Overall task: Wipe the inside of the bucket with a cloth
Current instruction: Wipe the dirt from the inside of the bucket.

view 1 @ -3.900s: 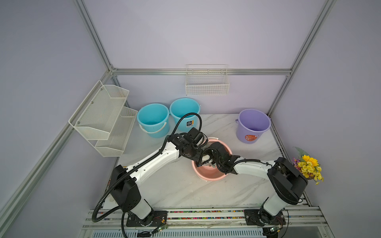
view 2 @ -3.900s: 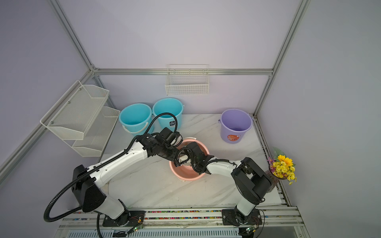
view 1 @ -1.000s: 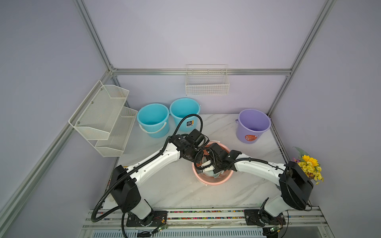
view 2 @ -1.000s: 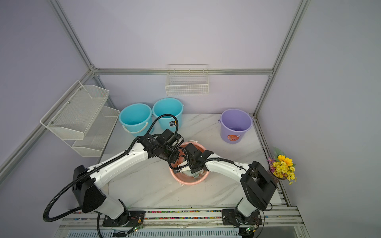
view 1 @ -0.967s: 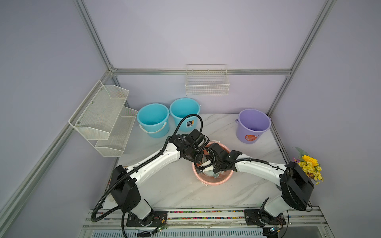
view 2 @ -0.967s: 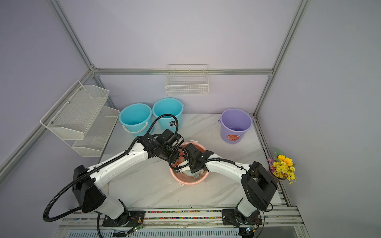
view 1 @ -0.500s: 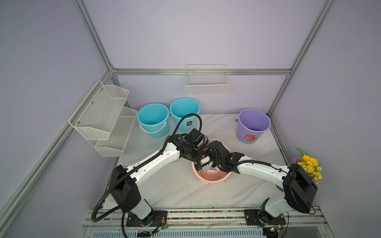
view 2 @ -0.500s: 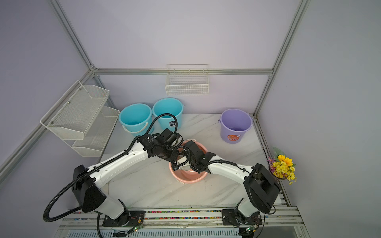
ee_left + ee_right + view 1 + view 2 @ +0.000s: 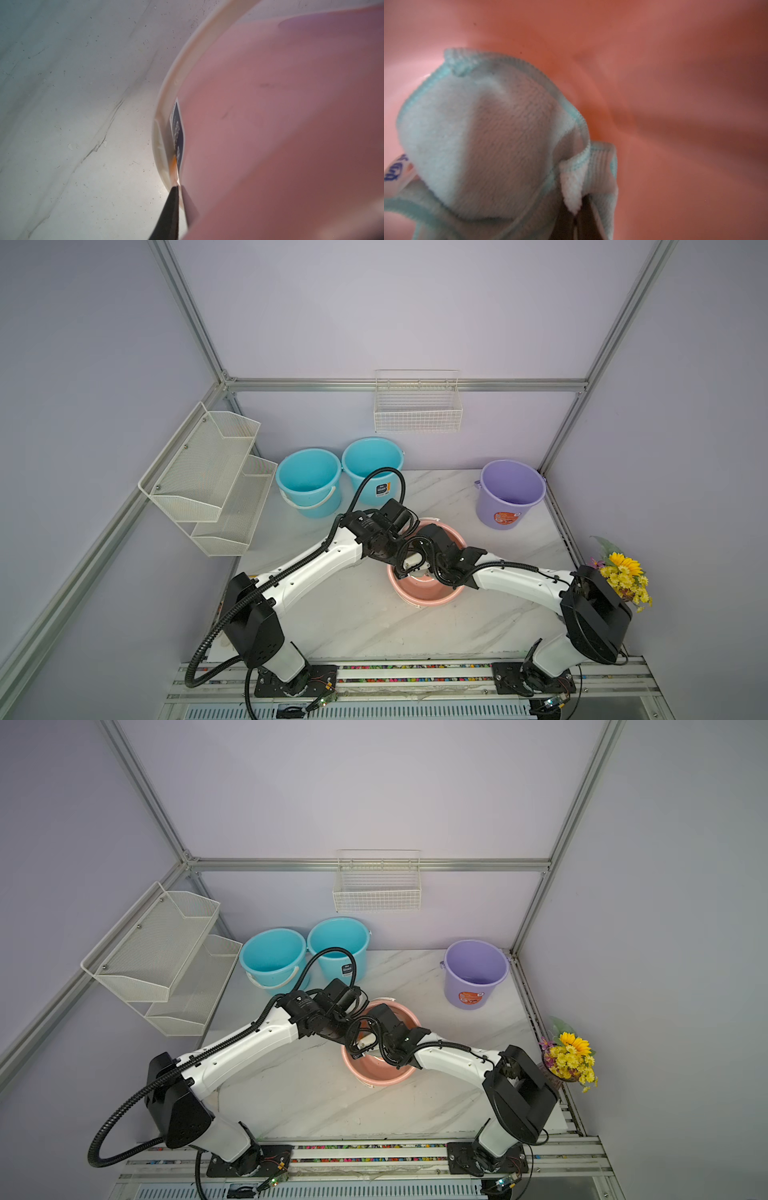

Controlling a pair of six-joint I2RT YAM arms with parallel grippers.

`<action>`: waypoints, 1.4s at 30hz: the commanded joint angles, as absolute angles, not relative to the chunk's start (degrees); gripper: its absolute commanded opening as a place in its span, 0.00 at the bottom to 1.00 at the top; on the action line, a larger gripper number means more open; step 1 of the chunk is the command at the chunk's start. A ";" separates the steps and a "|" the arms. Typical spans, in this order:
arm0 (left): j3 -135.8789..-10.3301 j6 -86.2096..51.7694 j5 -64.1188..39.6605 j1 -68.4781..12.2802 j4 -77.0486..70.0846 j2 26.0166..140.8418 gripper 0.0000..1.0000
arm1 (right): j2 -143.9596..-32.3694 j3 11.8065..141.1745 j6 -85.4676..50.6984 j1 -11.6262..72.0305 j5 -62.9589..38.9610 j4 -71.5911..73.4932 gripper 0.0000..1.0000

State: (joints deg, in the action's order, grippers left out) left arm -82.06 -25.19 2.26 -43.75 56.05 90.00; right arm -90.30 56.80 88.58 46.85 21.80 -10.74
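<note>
- Down inside a pink round plastic bucket, the right gripper is clamped tight on a pale mint-green microfibre cloth.
- Its dark fingers pinch a bunched fold, and the rest of the cloth balloons out ahead of the fingertips.
- Pink wall fills the view all around the cloth. Whether the cloth presses on that wall cannot be told.
- A small white tag with blue lettering sits at the cloth's edge, off to one side of those fingers.
- The left gripper is closed narrowly on the bucket's wall near the rim. One dark finger lies outside, and the other shows pinkish through the plastic.
- Just ahead of the left fingertips a navy sticker sits on the bucket's outside, beside a cream-white band curving along it.
- In both top views the bucket stands on a white marble tabletop, with both wrists meeting over its mouth.
- Well beyond the fingers, by the back wall, stand two turquoise plastic buckets and a purple plastic bucket.
</note>
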 commanded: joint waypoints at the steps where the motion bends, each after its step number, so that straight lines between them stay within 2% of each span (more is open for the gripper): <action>1: -83.49 -27.51 -1.14 -45.07 49.95 87.47 0.00 | -89.39 58.68 84.99 47.36 22.33 -23.09 0.00; 9: -84.07 -26.99 -0.88 -45.07 50.01 87.54 0.00 | -88.47 61.88 77.38 47.37 14.24 -39.53 0.00; 15: -84.02 -26.74 -2.39 -45.09 49.92 87.72 0.00 | -86.88 60.53 75.83 47.29 3.66 -33.93 0.00; 19: -83.77 -26.20 -4.52 -45.15 49.07 87.94 0.00 | -87.68 58.91 76.77 47.28 1.19 -24.73 0.00; 24: -83.17 -26.10 -6.35 -45.18 48.88 88.25 0.00 | -88.61 56.89 80.78 47.24 3.19 -9.95 0.00; 31: -82.56 -26.28 -5.94 -45.18 49.48 87.77 0.00 | -91.43 54.93 89.57 45.98 14.06 3.86 0.00; 35: -83.14 -26.54 -4.01 -45.18 51.15 87.74 0.00 | -91.06 55.66 90.87 45.47 19.28 -1.28 0.00; 42: -84.52 -26.10 -0.76 -45.22 53.85 87.63 0.00 | -89.50 58.63 84.91 45.67 21.04 -23.63 0.00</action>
